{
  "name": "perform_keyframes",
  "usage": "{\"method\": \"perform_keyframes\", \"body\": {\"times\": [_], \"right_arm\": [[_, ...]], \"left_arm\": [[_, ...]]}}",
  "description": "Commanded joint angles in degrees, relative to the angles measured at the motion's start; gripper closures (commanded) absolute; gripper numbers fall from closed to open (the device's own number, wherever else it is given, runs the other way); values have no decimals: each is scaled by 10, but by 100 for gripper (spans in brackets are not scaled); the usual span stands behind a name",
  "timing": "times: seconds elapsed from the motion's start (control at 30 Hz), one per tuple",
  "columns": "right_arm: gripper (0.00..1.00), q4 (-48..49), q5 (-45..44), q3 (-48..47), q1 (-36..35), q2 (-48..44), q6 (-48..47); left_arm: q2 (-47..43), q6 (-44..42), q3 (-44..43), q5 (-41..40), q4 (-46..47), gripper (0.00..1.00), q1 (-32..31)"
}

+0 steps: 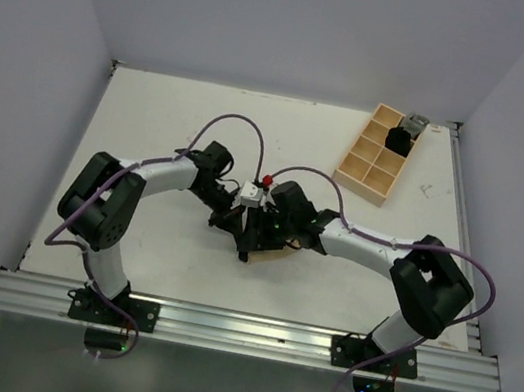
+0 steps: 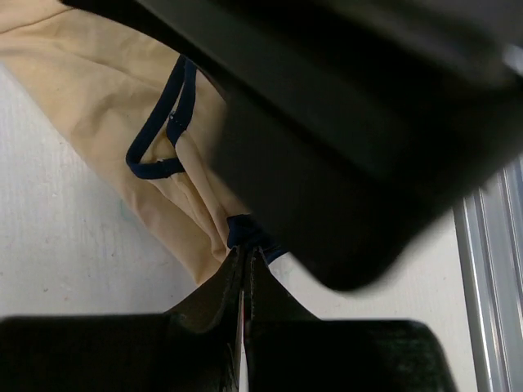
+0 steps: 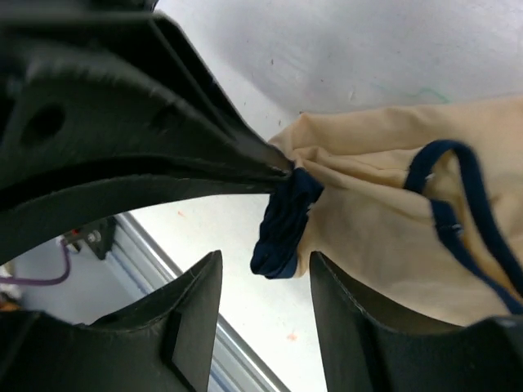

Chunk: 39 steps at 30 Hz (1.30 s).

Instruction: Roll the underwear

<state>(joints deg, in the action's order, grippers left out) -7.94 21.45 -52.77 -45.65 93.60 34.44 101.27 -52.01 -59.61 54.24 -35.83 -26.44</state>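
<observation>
Near the middle of the white table (image 1: 152, 126), the left gripper (image 2: 243, 255) is closed on the dark trim of the soft tan fabric underwear (image 2: 98, 106); the right gripper (image 3: 263, 273) stands open at the same trim, holding nothing.

Meeting over the underwear (image 3: 368, 204): clamped onto it with left gripper (image 2: 243, 253), spread wide just beside it with right gripper (image 3: 264, 263).

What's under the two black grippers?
Tan fabric underwear with navy trim, on the white table. The left gripper pinches its trim; the right gripper is open. From above, they hide most of it.
</observation>
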Motion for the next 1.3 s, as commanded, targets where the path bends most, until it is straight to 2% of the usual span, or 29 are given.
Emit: {"method": "perform_keyframes", "body": {"times": [0.0,0.27,0.67,1.03,1.27], "right_arm": [[49,-14,-120,7,-32,-21,20],[49,-31,-242,-6,-84,-18,34],[50,-9,-339,7,-142,-34,60],[49,77,-309,109,-150,-135,42],[43,65,-346,94,-161,-119,3]], "left_arm": [[15,17,-37,10,-10,100,-4],[30,35,-60,10,-27,100,-4],[24,46,-60,4,-27,100,-4],[35,58,-67,5,-20,100,-4],[39,70,-67,5,-20,100,-4]]}}
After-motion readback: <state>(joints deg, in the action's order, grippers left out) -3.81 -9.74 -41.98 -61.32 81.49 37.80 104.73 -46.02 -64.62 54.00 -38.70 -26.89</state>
